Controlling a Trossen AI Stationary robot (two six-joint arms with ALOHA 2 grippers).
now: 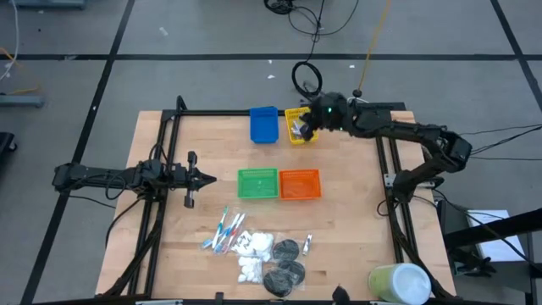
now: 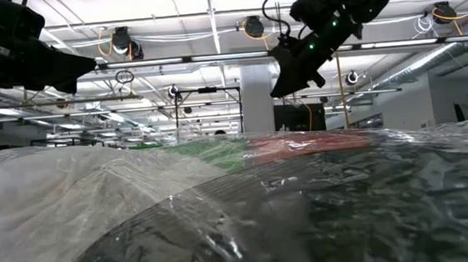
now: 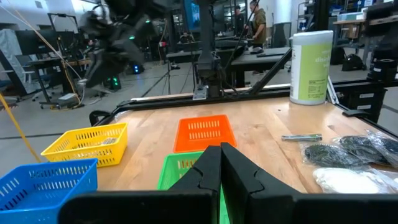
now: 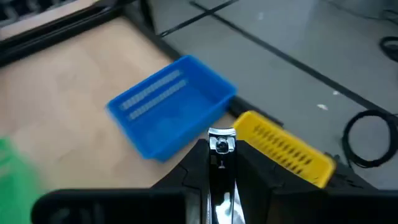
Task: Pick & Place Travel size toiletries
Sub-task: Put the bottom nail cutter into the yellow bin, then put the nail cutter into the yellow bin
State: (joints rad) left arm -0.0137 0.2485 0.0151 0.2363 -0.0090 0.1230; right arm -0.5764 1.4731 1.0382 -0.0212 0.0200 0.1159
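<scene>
My right gripper (image 1: 301, 127) hovers over the yellow bin (image 1: 297, 124) at the table's far edge, shut on a silvery-grey nail clipper. In the low view, this gripper (image 2: 290, 75) hangs well above the table. My left gripper (image 1: 208, 178) waits shut at the table's left, level above the wood, and shows in its own wrist view (image 3: 221, 169). Near the table's near edge lie thin toothbrush sticks (image 1: 223, 231), white puffy pads (image 1: 252, 246), black discs (image 1: 284, 263) and one more silvery nail clipper, all flat on the wood. My right gripper pinches the silvery nail clipper between its two fingers. The nail clipper's cutting end (image 4: 221, 143) sticks out past the fingertips. The nail clipper is lifted clear, above the yellow bin (image 4: 283, 149). How far back it reaches between the fingers is hidden by the fingers themselves.
A blue bin (image 1: 263, 124) stands beside the yellow one. A green bin (image 1: 257, 183) and an orange bin (image 1: 300, 184) sit mid-table. A large pale green-white cylinder (image 1: 399, 284) lies at the near right corner. Crinkled clear plastic (image 2: 240, 214) fills the low view's foreground.
</scene>
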